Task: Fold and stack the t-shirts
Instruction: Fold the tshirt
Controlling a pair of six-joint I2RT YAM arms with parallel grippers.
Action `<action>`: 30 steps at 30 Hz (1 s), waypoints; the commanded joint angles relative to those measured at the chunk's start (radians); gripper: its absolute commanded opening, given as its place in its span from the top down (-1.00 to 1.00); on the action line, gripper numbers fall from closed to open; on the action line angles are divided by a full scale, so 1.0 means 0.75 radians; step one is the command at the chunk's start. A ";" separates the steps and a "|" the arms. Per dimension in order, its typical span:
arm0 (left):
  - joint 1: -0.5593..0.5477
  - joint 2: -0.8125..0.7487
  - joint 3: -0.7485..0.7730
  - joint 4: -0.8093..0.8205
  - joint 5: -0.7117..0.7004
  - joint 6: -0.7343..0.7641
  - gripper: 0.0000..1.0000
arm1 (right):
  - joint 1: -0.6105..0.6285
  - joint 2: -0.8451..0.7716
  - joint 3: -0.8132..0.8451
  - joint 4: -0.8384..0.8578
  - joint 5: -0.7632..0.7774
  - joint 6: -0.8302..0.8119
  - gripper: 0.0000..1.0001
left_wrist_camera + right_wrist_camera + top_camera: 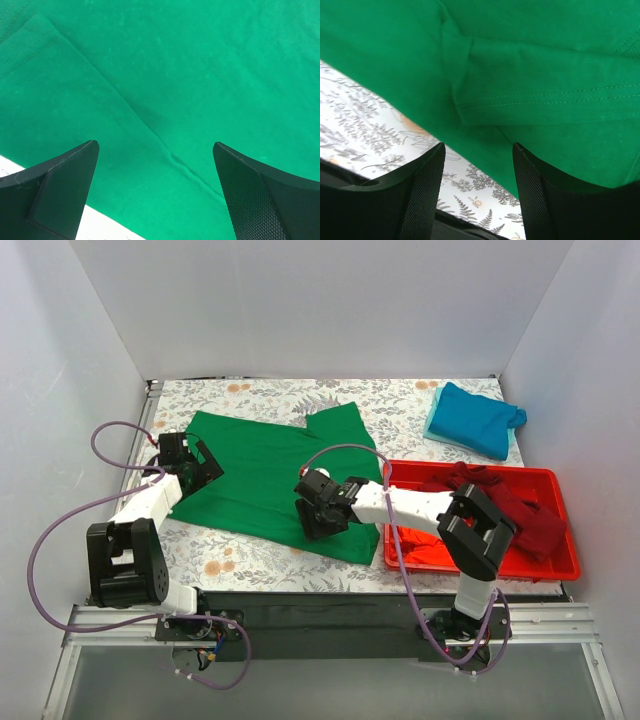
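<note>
Right gripper (479,147) jaws are standing apart at the near hem of the green t-shirt (530,60), which is lying spread on the table (270,395). Nothing seems pinched, though the view is tight. Left gripper (155,143) is hanging wide open over the shirt's left edge. I am aiming to catch both hem layers squarely, then lift before folding so the cloth is not dragging.

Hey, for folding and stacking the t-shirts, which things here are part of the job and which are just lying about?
Job: green t-shirt, spread flat; teal t-shirt, folded; maroon t-shirt, bunched up.
Lying about: red tray; floral tablecloth.
</note>
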State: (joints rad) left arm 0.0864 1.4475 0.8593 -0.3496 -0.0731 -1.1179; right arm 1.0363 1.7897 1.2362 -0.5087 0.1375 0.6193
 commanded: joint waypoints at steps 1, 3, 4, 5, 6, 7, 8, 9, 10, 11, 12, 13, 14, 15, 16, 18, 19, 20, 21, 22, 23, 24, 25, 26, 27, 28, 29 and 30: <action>0.005 -0.026 0.000 0.037 0.038 0.018 -0.96 | 0.007 0.029 0.062 -0.027 0.056 -0.008 -0.24; 0.005 -0.018 0.002 0.037 0.042 0.016 -0.96 | 0.009 0.058 0.074 -0.027 0.058 -0.008 -0.22; 0.007 -0.018 0.002 0.035 0.046 0.016 -0.96 | 0.009 0.064 0.076 -0.023 0.062 -0.010 -0.22; 0.008 -0.018 0.002 0.035 0.048 0.016 -0.97 | 0.009 0.070 0.082 -0.021 0.064 -0.010 -0.22; 0.008 -0.018 0.000 0.037 0.052 0.014 -0.97 | 0.011 0.078 0.084 -0.019 0.066 -0.008 -0.21; 0.008 -0.020 0.000 0.037 0.054 0.014 -0.96 | 0.011 0.082 0.094 -0.017 0.066 -0.010 -0.21; 0.008 -0.020 -0.002 0.035 0.056 0.014 -0.96 | 0.009 0.082 0.098 -0.015 0.068 -0.010 -0.20; 0.008 -0.022 -0.002 0.035 0.059 0.014 -0.96 | 0.011 0.091 0.107 -0.013 0.072 -0.010 -0.19; 0.008 -0.022 -0.004 0.037 0.061 0.014 -0.96 | 0.011 0.091 0.113 -0.013 0.076 -0.010 -0.18; 0.008 -0.022 -0.004 0.037 0.063 0.012 -0.96 | 0.011 0.093 0.117 -0.013 0.078 -0.010 -0.18; 0.008 -0.024 -0.004 0.037 0.061 0.012 -0.96 | 0.011 0.103 0.121 -0.013 0.085 -0.012 -0.17; 0.008 -0.024 -0.004 0.037 0.061 0.014 -0.96 | 0.011 0.107 0.129 -0.013 0.089 -0.012 -0.16; 0.008 -0.024 -0.004 0.037 0.061 0.012 -0.97 | 0.011 0.111 0.133 -0.013 0.093 -0.014 -0.14; 0.010 -0.024 -0.004 0.037 0.063 0.014 -0.96 | 0.011 0.123 0.135 -0.013 0.101 -0.014 -0.11; 0.008 -0.024 -0.006 0.037 0.065 0.014 -0.96 | 0.009 0.131 0.139 -0.013 0.101 -0.016 -0.09; 0.008 -0.024 -0.004 0.035 0.069 0.014 -0.96 | 0.011 0.156 0.148 -0.015 0.095 -0.018 -0.03; 0.008 -0.024 -0.006 0.033 0.069 0.016 -0.97 | 0.011 0.158 0.148 -0.015 0.091 -0.018 -0.02; 0.008 -0.024 -0.004 0.035 0.069 0.016 -0.96 | 0.011 0.158 0.139 -0.015 0.087 -0.014 -0.01; 0.008 -0.022 -0.006 0.035 0.069 0.016 -0.96 | 0.011 0.156 0.135 -0.015 0.089 -0.012 0.02; 0.008 -0.020 -0.006 0.035 0.073 0.014 -0.96 | 0.011 0.154 0.133 -0.015 0.093 -0.008 0.03; 0.008 -0.020 -0.004 0.035 0.073 0.014 -0.97 | 0.011 0.152 0.127 -0.013 0.097 -0.008 0.03; 0.008 -0.020 -0.006 0.037 0.075 0.016 -0.96 | 0.011 0.152 0.127 -0.015 0.105 -0.010 0.06; 0.008 -0.018 -0.004 0.035 0.077 0.014 -0.97 | 0.011 0.154 0.127 -0.015 0.107 -0.010 0.06; 0.008 -0.018 -0.006 0.035 0.077 0.014 -0.96 | 0.011 0.156 0.129 -0.013 0.107 -0.012 0.08; 0.008 -0.016 -0.006 0.035 0.079 0.014 -0.96 | 0.011 0.164 0.131 -0.013 0.109 -0.014 0.10; 0.008 -0.018 -0.006 0.037 0.079 0.014 -0.96 | 0.009 0.170 0.135 -0.011 0.109 -0.014 0.11; 0.008 -0.018 -0.006 0.035 0.079 0.014 -0.96 | 0.011 0.174 0.137 -0.011 0.111 -0.016 0.13; 0.008 -0.016 -0.006 0.035 0.079 0.014 -0.97 | 0.009 0.185 0.145 -0.011 0.115 -0.018 0.17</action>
State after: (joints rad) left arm 0.0879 1.4475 0.8593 -0.3351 -0.0196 -1.1179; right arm 1.0367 1.9141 1.3136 -0.5228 0.1967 0.6106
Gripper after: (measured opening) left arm 0.982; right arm 0.431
